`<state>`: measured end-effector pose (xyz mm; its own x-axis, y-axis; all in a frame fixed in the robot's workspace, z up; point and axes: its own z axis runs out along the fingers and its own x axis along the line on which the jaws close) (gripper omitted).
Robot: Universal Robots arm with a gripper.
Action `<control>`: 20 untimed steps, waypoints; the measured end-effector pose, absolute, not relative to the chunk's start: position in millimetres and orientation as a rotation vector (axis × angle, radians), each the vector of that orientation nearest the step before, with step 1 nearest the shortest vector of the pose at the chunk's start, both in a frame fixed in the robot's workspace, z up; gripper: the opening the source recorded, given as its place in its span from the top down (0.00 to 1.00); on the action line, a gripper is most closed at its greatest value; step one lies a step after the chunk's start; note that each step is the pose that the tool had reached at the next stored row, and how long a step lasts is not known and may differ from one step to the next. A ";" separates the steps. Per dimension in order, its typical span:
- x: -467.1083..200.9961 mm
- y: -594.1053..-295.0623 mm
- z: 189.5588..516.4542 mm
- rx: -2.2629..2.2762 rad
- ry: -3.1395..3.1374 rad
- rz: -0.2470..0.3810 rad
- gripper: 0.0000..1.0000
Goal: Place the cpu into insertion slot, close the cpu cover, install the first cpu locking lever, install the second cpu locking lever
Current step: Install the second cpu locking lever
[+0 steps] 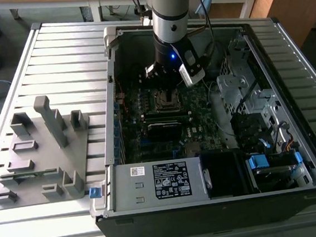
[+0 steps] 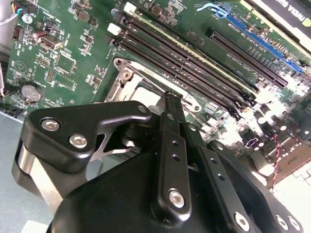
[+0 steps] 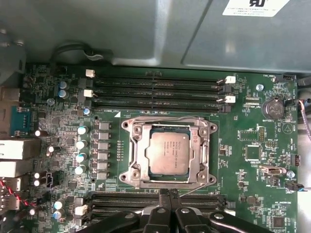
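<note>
The cpu [image 3: 167,154] sits seated in the insertion slot [image 3: 139,156] on the green motherboard [image 3: 252,136], the cpu cover [image 3: 204,145] framing it, black memory slots [image 3: 155,90] flanking. Just beside the socket, the gripper [image 3: 169,194] hangs with fingers pressed together, empty.

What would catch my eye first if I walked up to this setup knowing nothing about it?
Probably the big grey robot arm reaching down into an open computer case. Right under it, in the first wrist view, a silver square cpu sits in the middle of the green circuit board with the metal cpu cover framing it. The black gripper hangs just beside that frame, its fingers pressed together.
</note>
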<state>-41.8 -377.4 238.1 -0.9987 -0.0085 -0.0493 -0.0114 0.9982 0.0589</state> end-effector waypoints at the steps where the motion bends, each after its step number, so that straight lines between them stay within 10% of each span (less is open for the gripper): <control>1: -42.4 -377.5 237.9 -0.016 3.091 0.092 0.89; 20: -59.5 -378.7 223.1 -0.016 3.091 0.091 0.89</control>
